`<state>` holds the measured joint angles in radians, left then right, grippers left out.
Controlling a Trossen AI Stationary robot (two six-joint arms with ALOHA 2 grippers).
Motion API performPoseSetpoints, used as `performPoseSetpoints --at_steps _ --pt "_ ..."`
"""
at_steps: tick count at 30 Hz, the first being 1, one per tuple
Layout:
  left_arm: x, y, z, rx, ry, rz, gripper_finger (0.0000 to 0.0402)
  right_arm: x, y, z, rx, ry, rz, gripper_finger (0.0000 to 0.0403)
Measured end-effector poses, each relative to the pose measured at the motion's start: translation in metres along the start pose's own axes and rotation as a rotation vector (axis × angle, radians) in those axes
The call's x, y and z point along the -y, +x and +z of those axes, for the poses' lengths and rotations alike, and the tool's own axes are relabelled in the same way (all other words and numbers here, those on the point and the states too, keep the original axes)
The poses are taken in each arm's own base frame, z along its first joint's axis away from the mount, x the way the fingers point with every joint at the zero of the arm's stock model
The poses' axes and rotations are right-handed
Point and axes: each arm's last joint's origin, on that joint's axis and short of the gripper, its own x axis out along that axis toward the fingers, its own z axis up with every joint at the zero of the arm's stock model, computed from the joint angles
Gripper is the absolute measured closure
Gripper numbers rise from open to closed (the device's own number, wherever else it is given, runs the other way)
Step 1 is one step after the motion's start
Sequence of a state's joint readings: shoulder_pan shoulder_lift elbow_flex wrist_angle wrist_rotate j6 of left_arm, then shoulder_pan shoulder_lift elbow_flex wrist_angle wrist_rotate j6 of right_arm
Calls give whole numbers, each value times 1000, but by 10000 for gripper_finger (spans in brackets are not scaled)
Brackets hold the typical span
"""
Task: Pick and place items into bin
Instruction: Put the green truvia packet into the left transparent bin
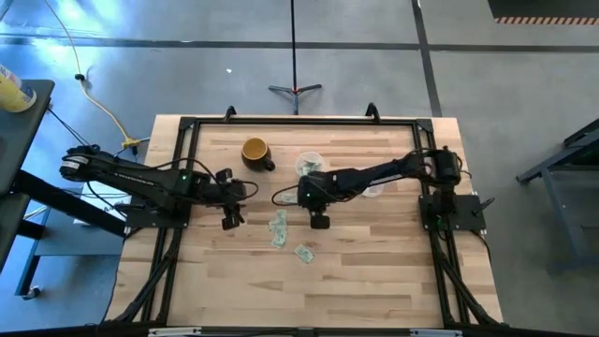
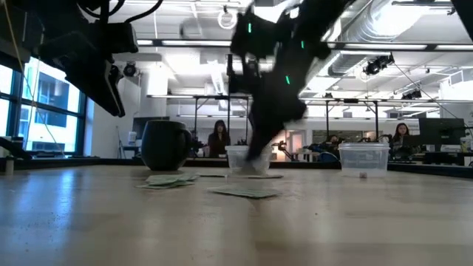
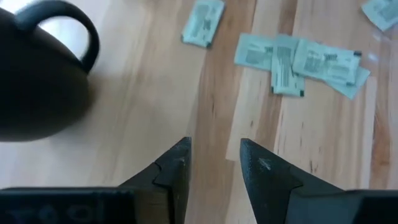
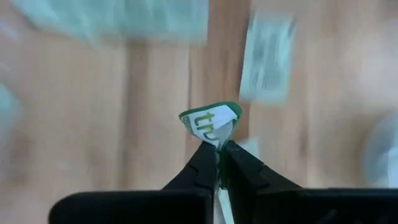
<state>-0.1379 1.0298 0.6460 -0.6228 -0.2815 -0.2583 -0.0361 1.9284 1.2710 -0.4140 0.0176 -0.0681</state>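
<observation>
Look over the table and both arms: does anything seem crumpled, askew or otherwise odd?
Yes. The right end effector is shut on a small pale-green-and-white paper slip, which is buckled into a peak rather than flat. The other slips lie scattered at different angles on the wooden table, some overlapping.

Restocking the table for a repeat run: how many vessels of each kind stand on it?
Black mug: 1
Clear plastic containers: 2
Total: 3
Slips overlap in places, so they are left uncounted.
</observation>
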Motion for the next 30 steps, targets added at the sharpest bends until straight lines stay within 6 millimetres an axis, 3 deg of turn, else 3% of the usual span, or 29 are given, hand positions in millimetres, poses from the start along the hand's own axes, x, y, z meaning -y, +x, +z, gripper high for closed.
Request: performPoseSetpoints --at_steps 7,11,16,19,22,25,30 --pt "0 0 5 54 7 32 235 19 -48 9 63 113 -55 393" --pt "0 0 7 81 0 44 236 47 -65 4 46 171 -175 396" --pt "1 -1 12 131 -17 40 236 99 -64 -1 110 268 -233 380" --pt "1 -1 15 161 -27 42 236 120 -53 -9 97 308 -157 378" --pt "1 0 18 189 -38 53 236 122 -36 -16 56 293 -69 372" --pt "-4 7 23 192 -74 55 236 115 -33 -11 75 235 -69 348" --pt "-12 27 31 169 -19 1 236 111 -34 -4 120 207 -123 269"
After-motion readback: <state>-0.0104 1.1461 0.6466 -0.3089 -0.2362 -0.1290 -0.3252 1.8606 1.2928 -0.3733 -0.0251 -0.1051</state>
